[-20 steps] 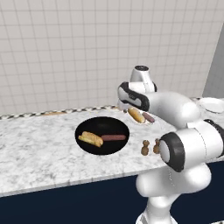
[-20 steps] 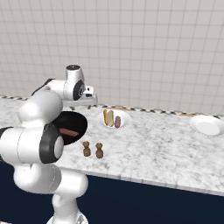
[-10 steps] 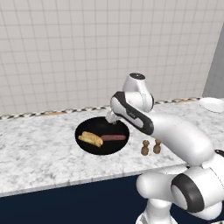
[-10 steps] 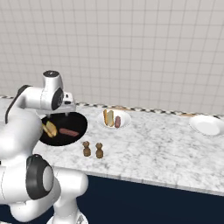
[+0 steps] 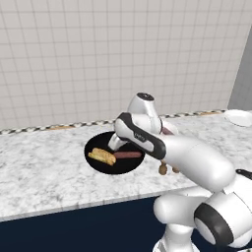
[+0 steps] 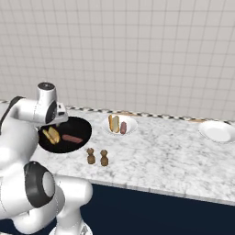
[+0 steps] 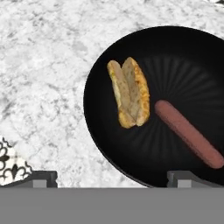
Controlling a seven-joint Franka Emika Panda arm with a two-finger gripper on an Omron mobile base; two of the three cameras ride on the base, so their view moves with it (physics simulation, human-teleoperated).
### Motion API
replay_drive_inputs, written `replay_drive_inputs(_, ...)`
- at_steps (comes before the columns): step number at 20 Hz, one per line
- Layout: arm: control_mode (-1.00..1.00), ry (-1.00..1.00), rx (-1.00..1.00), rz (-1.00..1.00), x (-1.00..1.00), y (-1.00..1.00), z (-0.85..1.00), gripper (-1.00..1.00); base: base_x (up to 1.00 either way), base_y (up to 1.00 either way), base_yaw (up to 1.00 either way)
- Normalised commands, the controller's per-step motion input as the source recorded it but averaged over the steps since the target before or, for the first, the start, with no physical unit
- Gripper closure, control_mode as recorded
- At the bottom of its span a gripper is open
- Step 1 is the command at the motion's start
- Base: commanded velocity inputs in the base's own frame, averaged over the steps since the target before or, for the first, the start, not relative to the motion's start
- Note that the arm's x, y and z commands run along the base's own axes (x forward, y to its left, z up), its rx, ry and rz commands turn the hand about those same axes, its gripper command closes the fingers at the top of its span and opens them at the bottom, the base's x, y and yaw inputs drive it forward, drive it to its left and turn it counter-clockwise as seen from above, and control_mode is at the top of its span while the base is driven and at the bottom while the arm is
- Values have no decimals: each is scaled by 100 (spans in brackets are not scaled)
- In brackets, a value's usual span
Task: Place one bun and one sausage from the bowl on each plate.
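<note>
Inside the bowl (image 7: 183,57) lie one bun (image 7: 129,92) and one sausage (image 7: 189,133), side by side but apart, the bun split along its length with the paler middle showing. The bowl, black and glossy, sits on the marble tabletop (image 6: 174,156) toward its left end in the right base view. A second bun (image 6: 113,123) and a second sausage (image 6: 123,127) already rest together on the nearer white plate (image 6: 131,123), just beside the bowl on its right. The other plate (image 6: 217,131) stands well apart at the far right, bare. That makes two buns, two sausages, two plates, one bowl. Two small brown shakers (image 6: 97,157) stand close together on the tabletop in front of the bowl and the filled plate, between them and the front edge. A tiled wall rises behind, with a patterned strip along its foot. The white arm reaches out over the bowl, its hand pointing downward, and its forearm hides part of the bowl's right side in the left base view. The fingers (image 7: 181,178) are spread wide with nothing between them, hovering above the bowl's far rim, one over the bowl and the other over the tabletop.
</note>
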Motion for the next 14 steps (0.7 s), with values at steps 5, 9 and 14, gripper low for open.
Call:
replay_drive_inputs(5,-100,0,-1,15,27,22,-28,-100,0,0,0)
replay_drive_inputs(9,-100,2,-2,9,13,24,-38,-100,0,0,0)
replay_drive_inputs(14,-100,3,0,0,25,0,-24,-100,0,0,0)
